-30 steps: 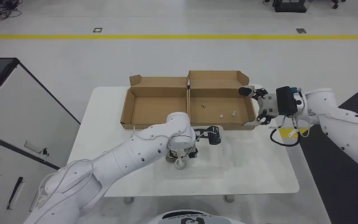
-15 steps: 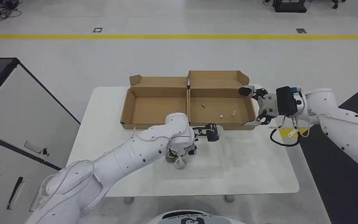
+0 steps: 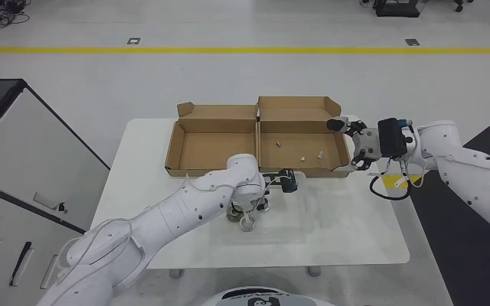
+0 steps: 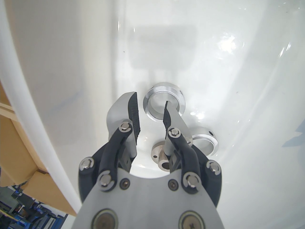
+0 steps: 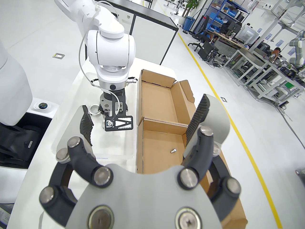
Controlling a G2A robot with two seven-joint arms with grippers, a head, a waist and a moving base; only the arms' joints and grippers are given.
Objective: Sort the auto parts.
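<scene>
Readable text: none can be made out.
Cardboard boxes (image 3: 218,145): brown walls and flaps, no legible print.
Floor plate (image 3: 134,40): small square beyond the tabletop's far edge, marking too small to read.

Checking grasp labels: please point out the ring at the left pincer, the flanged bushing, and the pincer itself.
ring (image 4: 163,88), left wrist view, on its rim.
bushing (image 4: 158,148), left wrist view, on its flange.
left pincer (image 4: 149,98), left wrist view, midway between fingertips.

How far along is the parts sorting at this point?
Done: three small fasteners lie in one cardboard box. In hand: nothing yet; the open left gripper straddles the wall of one metal ring. Left: that ring, a second ring and a flanged bushing in the clear tray.
</scene>
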